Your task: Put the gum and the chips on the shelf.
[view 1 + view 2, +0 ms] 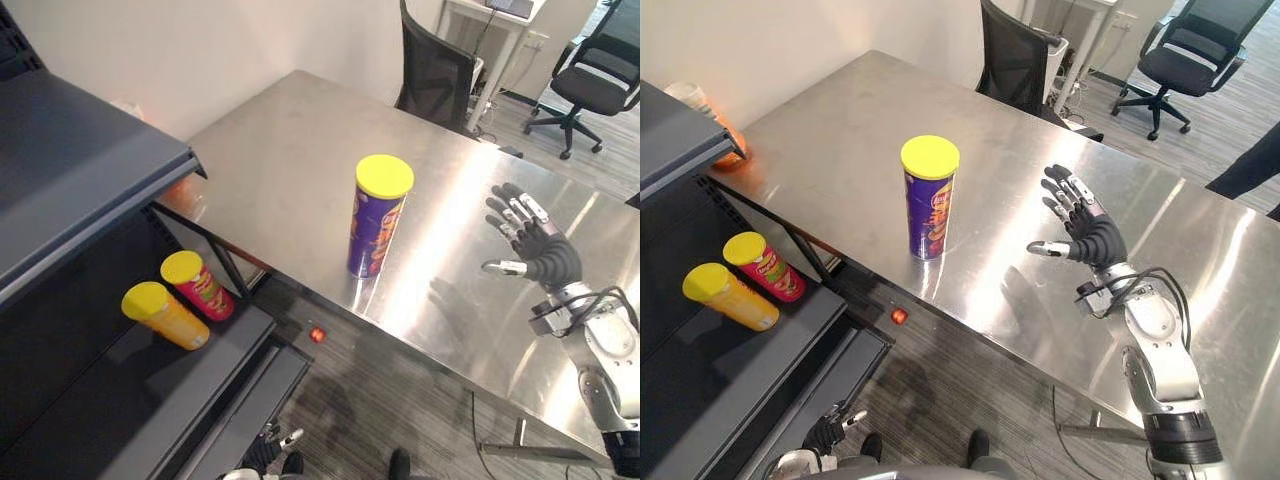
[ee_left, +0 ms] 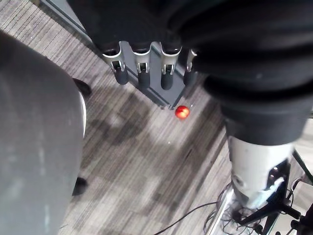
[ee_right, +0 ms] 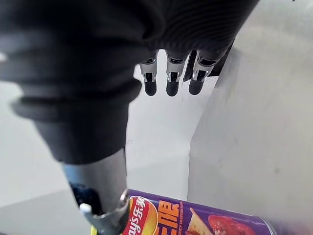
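- At the left of the frame you had the dark grey shelf (image 1: 90, 170), its top board jutting toward the table.
- On the shelf's lower board, at the lower left, a yellow can (image 1: 165, 315) and a red can (image 1: 198, 285) stood upright, side by side and about touching, both with yellow lids.
- A small orange thing (image 1: 732, 150) sat on the table's left corner, partly hidden by the shelf's top board; what it was could not be told.
- Your left hand (image 1: 828, 432) hung low at the bottom edge, above the floor (image 2: 137, 161) beside the shelf's base. Its fingers (image 2: 143, 76) were loose and fairly straight, holding nothing.
- A small round red thing lay on the floor, between the shelf and the table.
- The steel table (image 1: 300, 150) ran from the centre out to the right.
- The purple chips can (image 1: 376, 220) stood upright near the table's front edge at mid-frame, yellow lid on, touched by neither hand.
- Your right hand (image 1: 1090, 232) was raised over the table right of centre, near the can but apart from it. Its fingers were spread wide, the thumb pointing toward the can, and it held nothing.
- Two black office chairs (image 1: 435, 75) stood past the table in the upper right.
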Motion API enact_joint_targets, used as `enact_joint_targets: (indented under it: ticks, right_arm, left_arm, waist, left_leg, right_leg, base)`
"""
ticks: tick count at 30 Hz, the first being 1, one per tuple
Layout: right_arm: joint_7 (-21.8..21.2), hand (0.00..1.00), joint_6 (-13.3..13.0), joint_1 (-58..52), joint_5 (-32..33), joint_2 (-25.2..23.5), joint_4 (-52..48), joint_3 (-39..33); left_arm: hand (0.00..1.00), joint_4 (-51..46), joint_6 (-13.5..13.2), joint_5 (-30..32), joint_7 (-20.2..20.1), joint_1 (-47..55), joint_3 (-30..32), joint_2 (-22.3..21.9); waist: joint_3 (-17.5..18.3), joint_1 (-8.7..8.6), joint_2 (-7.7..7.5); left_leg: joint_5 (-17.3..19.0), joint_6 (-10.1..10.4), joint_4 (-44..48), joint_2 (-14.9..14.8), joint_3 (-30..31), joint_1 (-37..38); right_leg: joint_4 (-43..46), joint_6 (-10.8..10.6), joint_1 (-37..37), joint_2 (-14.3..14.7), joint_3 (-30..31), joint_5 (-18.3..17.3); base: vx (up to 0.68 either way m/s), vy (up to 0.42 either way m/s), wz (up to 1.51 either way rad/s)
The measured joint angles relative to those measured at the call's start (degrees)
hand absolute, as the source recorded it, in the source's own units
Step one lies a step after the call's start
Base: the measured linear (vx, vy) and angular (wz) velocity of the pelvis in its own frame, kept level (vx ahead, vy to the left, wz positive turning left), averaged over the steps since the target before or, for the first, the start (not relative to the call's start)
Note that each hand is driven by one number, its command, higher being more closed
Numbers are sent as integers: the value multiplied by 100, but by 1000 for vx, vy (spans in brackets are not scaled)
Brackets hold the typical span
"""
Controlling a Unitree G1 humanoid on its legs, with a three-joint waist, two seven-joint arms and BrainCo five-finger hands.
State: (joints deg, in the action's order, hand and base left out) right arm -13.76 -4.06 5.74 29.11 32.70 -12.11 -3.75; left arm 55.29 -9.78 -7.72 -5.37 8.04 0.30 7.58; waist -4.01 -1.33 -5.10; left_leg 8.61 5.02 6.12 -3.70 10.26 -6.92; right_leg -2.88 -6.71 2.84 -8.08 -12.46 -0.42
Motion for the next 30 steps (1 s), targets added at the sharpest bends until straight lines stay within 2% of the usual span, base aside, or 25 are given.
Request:
enact_joint_targets:
  ticks: [6, 11, 18, 23, 30]
  right_arm:
    - [45, 0, 3, 245, -63, 0, 166, 292]
    - [95, 0, 32, 472, -168, 0, 206, 458]
    - [218, 0, 35, 937, -225, 1, 403, 714]
    - [238, 0, 36, 1114, -227, 4, 403, 888]
    - [287, 0, 45, 1469, -236, 7, 427, 1087]
  left_arm:
    - [0, -111, -3, -6, 0, -9, -4, 3]
    - [0, -124, 0, -6, 4, -97, -46, -6]
    - [0, -173, -7, -8, 25, -132, -45, -8]
    - [0, -231, -5, -7, 52, -172, -50, -24]
    - [0, -338, -10, -11, 68, -189, -47, -25]
  waist:
    - [-149, 22, 1]
    - [-240, 150, 25]
    - [-325, 188, 25]
    - [-395, 300, 34]
    - [-517, 325, 28]
  left_leg:
    - [-37, -7, -2, 43, 136, -100]
    - [-46, -3, 0, 43, 165, -159]
    - [-104, 1, -3, 56, 285, -296]
    - [-112, 4, -3, 62, 300, -319]
    - [-176, 13, -11, 71, 332, -432]
  right_leg:
    - [-16, -3, 13, -26, -134, 2]
    - [-37, -4, 42, -21, -176, 2]
    - [-102, 14, 98, -16, -295, 52]
    - [-108, 14, 113, -18, -309, 53]
    - [-121, 32, 200, -20, -344, 93]
  base:
    - [6, 9, 11]
    - [7, 4, 5]
    - [9, 3, 8]
    - [-1, 2, 1]
    - [-7, 5, 3]
